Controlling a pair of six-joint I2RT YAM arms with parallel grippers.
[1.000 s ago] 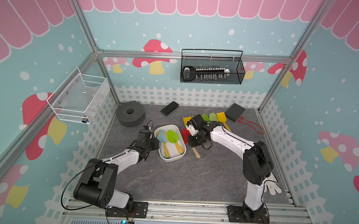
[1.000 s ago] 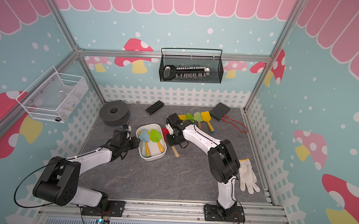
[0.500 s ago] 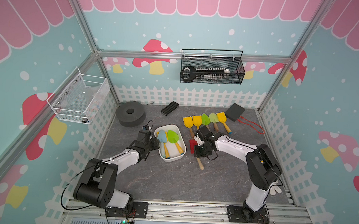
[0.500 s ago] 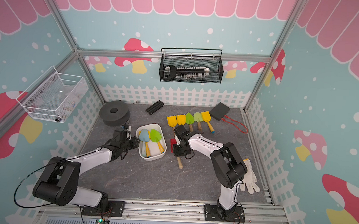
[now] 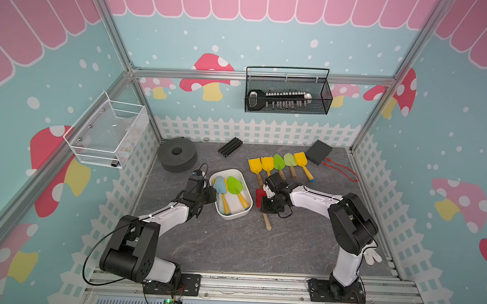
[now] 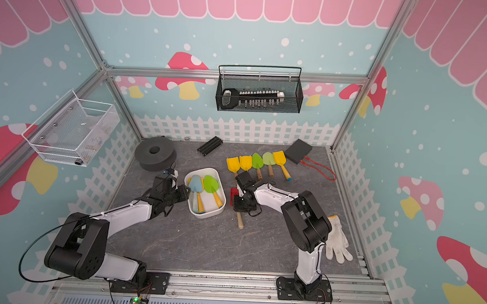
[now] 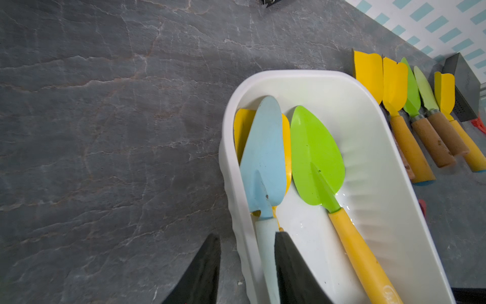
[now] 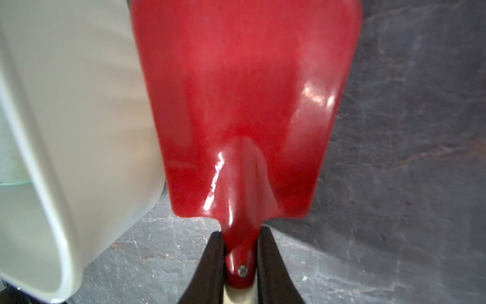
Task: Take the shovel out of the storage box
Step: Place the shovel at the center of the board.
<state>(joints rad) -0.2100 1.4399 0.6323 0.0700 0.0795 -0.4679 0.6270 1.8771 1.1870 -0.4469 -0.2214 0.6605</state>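
The white storage box (image 5: 233, 216) (image 6: 207, 215) sits mid-table. Inside it lie a blue shovel (image 7: 265, 158), a green shovel (image 7: 315, 158) and a yellow shovel (image 7: 242, 126) under the blue one. My left gripper (image 7: 246, 235) (image 5: 213, 191) straddles the box's left wall, one finger outside and one inside beside the blue handle, part open. A red shovel (image 8: 242, 105) (image 5: 259, 195) with a wooden handle (image 6: 240, 219) lies on the table just right of the box. My right gripper (image 8: 240, 234) (image 5: 265, 205) is shut on its red neck.
Several yellow and green shovels (image 5: 279, 163) lie in a row behind my right arm. Further back are a black foam ring (image 5: 176, 155), a bundle of black bars (image 5: 230, 147) and a dark case with a red cord (image 5: 318, 152). A white glove (image 6: 337, 243) lies front right.
My right gripper has carried the red shovel away from the row at the back, toward the front, down along the box's right side. The left arm has not moved.
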